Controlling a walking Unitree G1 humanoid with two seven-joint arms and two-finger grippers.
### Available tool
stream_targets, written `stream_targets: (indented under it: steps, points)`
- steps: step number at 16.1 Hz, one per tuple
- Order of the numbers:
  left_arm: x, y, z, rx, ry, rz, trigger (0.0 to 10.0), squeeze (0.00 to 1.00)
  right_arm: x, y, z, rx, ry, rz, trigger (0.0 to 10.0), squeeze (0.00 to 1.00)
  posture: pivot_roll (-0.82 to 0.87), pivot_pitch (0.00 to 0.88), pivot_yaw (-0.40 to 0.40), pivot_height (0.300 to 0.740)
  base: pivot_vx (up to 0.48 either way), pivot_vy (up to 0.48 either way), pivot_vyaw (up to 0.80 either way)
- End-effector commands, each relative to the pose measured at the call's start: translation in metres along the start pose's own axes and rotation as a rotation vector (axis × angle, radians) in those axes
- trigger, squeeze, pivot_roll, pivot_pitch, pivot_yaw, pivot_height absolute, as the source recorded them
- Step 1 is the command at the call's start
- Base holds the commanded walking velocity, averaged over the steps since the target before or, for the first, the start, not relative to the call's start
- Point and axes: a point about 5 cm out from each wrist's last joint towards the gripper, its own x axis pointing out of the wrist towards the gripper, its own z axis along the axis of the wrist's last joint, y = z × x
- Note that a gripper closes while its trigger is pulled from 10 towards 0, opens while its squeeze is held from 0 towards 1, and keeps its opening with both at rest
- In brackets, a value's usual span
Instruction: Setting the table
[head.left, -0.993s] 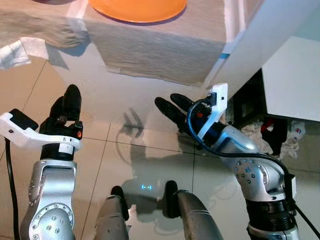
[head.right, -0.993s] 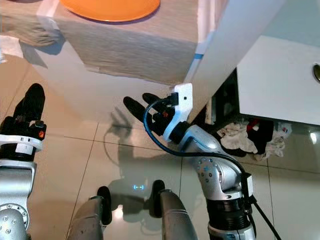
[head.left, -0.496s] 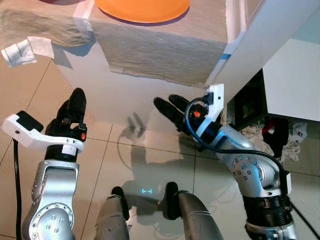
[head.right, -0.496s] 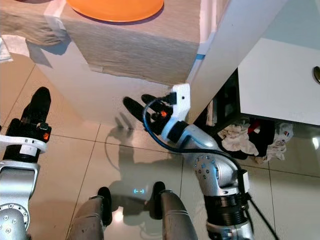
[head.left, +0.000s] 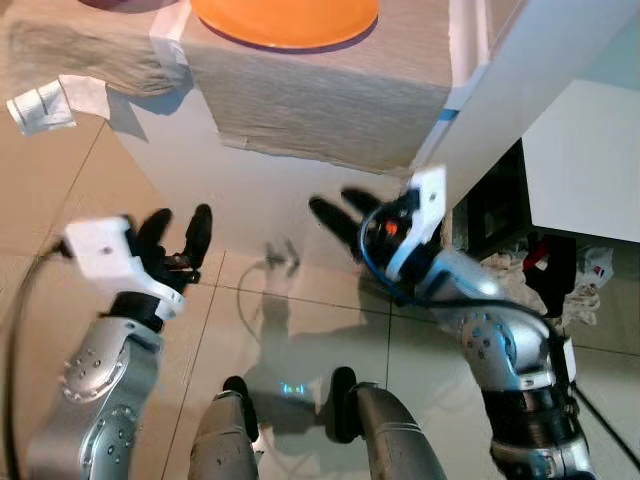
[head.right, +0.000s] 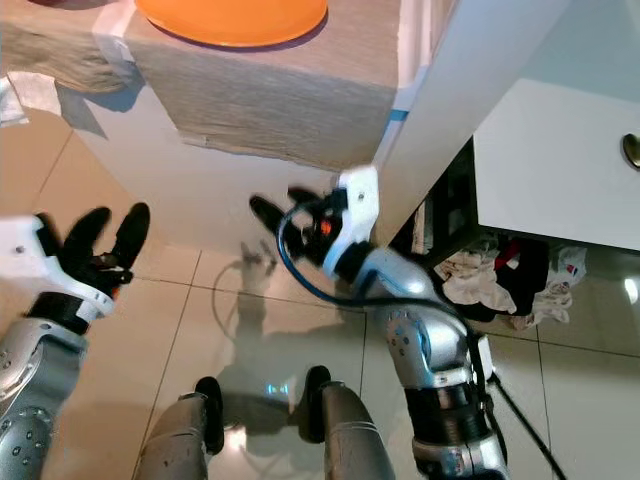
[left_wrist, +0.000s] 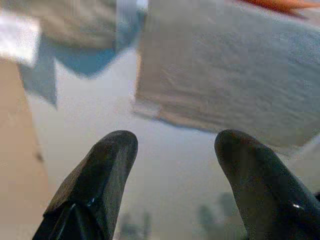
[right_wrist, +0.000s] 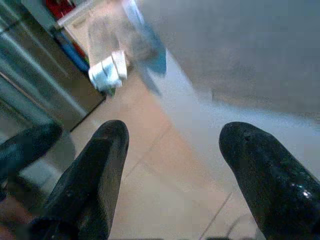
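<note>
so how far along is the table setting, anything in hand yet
Done: an orange plate already sits on the cloth-covered table. In hand: nothing; the left gripper and right gripper are both open and empty, held low above the tiled floor beside the table. Left: apparently everything else, with no other tableware in view.

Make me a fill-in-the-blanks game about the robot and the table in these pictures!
1. The plate on the table is colored ____.
2. The fingers of the left gripper are spread ____ and hold nothing.
3. The right gripper is held out below the edge of the ____ cloth.
4. The floor under the robot is covered in shiny ____.

Missing words: orange; open; table; tiles
</note>
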Motion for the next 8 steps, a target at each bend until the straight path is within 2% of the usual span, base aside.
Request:
stream_targets:
  steps: [1, 3, 5, 8]
  points:
    - [-0.002, -0.003, 0.015, 0.005, -0.073, 0.003, 10.0, 0.0, 0.001, 0.0, 0.004, -0.036, -0.022, 0.01, 10.0, 0.0, -0.03, 0.191, -0.055, 0.74, 0.0, 0.0, 0.0]
    - [0.002, -0.001, 0.023, 0.001, -0.119, 0.016, 10.0, 0.0, 0.008, -0.002, 0.007, -0.062, -0.041, 0.005, 10.0, 0.0, -0.02, 0.139, -0.061, 0.74, 0.0, 0.0, 0.0]
    - [0.014, -0.002, 0.025, 0.033, -0.151, 0.021, 10.0, 0.0, 0.017, -0.005, 0.01, -0.077, -0.068, 0.006, 10.0, 0.0, -0.01, 0.117, -0.062, 0.74, 0.0, 0.0, 0.0]
    - [0.023, -0.013, 0.021, 0.032, -0.149, -0.027, 10.0, 0.0, 0.024, -0.006, 0.011, -0.091, -0.087, 0.011, 10.0, 0.0, -0.01, 0.096, -0.059, 0.74, 0.0, 0.0, 0.0]
